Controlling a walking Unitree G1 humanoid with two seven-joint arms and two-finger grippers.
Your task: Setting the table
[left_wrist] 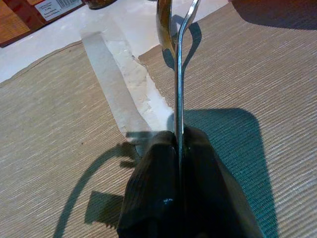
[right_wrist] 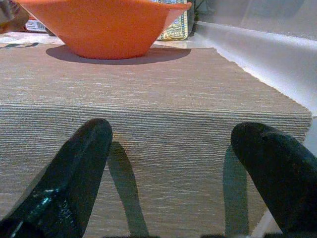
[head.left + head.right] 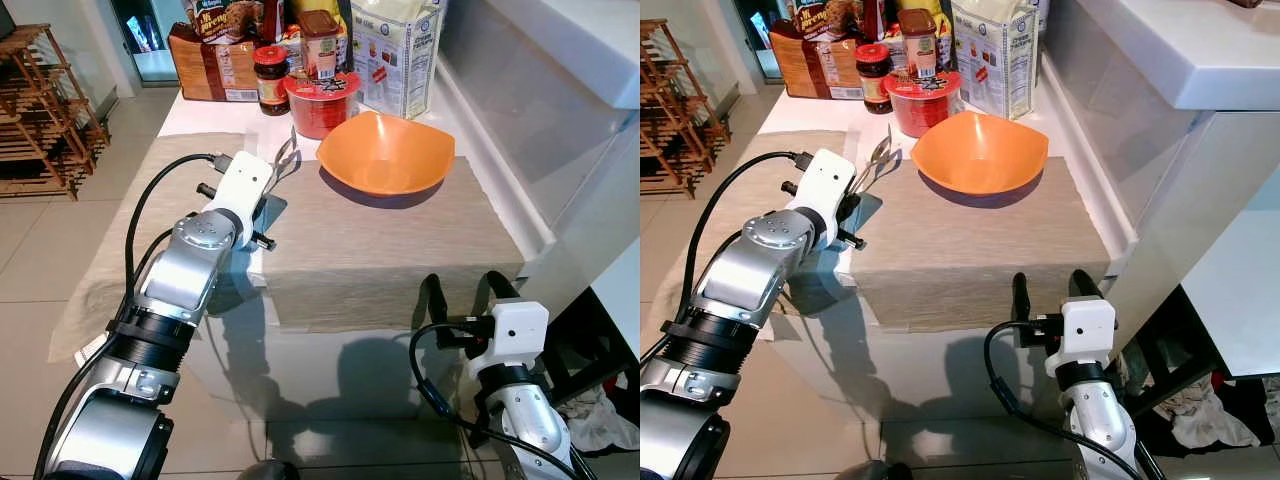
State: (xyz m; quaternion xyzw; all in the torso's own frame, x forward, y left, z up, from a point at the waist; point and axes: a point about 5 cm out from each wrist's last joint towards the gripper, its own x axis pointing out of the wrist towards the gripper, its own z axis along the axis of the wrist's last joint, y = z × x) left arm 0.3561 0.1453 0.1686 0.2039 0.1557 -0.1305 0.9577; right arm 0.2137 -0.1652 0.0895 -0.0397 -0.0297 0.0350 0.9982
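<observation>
An orange bowl (image 3: 385, 155) sits at the far end of a beige placemat (image 3: 390, 255) on the white table. My left gripper (image 1: 177, 148) is shut on the handles of a metal spoon (image 1: 179, 89) and another metal utensil. It holds them just above the placemat's left edge, with the spoon's bowl end (image 3: 286, 156) pointing toward the far side, left of the orange bowl. My right gripper (image 3: 465, 290) stands open at the table's front edge, below the placemat's near right corner, with nothing between its fingers (image 2: 74, 168).
A second placemat (image 3: 150, 200) lies to the left. Groceries crowd the back: a red tub (image 3: 320, 100), a jar (image 3: 270, 80), a bread bag (image 3: 212, 65), a flour bag (image 3: 400, 50). A white counter (image 3: 1180, 50) rises on the right, a wooden rack (image 3: 40, 110) stands far left.
</observation>
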